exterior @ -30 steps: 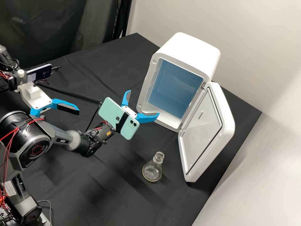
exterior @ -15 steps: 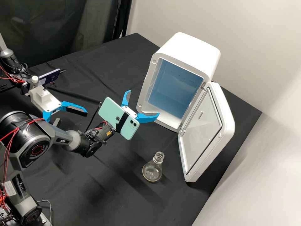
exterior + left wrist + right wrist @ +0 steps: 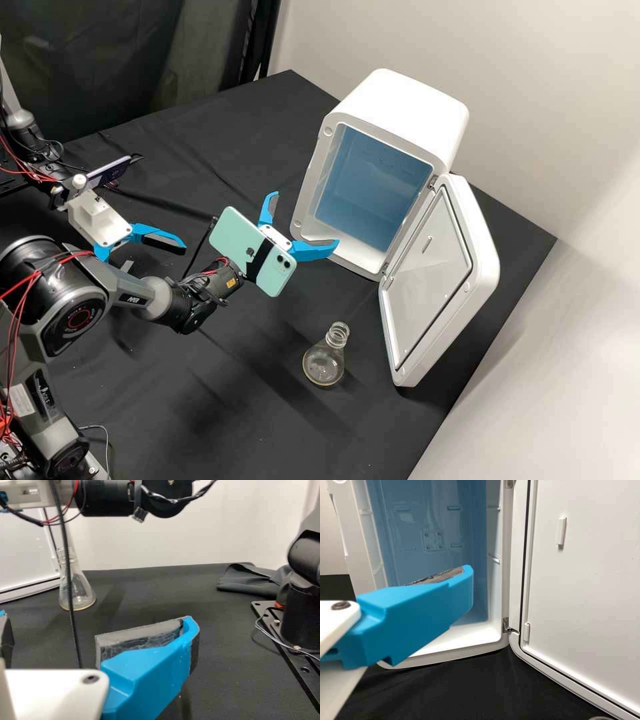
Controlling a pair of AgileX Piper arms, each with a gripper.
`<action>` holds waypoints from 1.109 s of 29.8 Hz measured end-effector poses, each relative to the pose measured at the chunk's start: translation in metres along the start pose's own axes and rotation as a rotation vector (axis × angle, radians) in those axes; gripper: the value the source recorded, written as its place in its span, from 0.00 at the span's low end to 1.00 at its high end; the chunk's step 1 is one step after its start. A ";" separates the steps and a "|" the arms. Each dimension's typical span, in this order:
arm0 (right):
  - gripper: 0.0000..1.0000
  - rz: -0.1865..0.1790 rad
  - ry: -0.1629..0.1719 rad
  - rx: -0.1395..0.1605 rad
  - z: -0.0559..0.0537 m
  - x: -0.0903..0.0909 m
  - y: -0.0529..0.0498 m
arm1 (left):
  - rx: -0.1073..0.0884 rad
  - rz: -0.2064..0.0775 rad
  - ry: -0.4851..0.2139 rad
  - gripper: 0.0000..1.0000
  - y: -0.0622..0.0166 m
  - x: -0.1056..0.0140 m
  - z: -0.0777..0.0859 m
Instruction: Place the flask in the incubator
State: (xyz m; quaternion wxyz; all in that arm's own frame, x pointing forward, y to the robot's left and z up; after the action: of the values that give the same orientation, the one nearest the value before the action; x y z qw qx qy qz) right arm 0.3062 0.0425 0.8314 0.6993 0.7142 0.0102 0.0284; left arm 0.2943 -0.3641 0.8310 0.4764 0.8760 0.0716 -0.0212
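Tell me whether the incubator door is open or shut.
Open. The incubator door is swung wide on its hinges, leaving the blue interior exposed.

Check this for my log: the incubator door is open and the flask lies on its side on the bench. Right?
No: the flask stands upright on the bench, as the high view shows. The incubator door is open.

A black-clothed bench (image 3: pixel 220 153) stands beside white walls (image 3: pixel 533 80), a dark curtain (image 3: pixel 100 53) behind.
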 end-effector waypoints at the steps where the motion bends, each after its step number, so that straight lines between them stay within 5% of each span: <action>1: 1.00 0.000 0.000 0.000 0.000 0.000 0.000 | 0.003 0.002 -0.006 1.00 0.0001 0.000 0.001; 20: 1.00 0.000 0.000 0.000 0.000 0.000 0.000 | -0.026 -0.063 0.038 1.00 -0.0220 0.012 -0.020; 33: 1.00 0.000 0.000 0.000 0.000 0.000 0.000 | -0.037 -0.062 0.085 1.00 -0.0245 0.018 -0.039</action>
State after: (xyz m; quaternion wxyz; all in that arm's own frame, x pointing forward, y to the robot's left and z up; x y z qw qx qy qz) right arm 0.3062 0.0425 0.8314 0.6993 0.7142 0.0102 0.0284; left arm 0.3068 -0.3168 0.8298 0.4882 0.8645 0.1192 0.0024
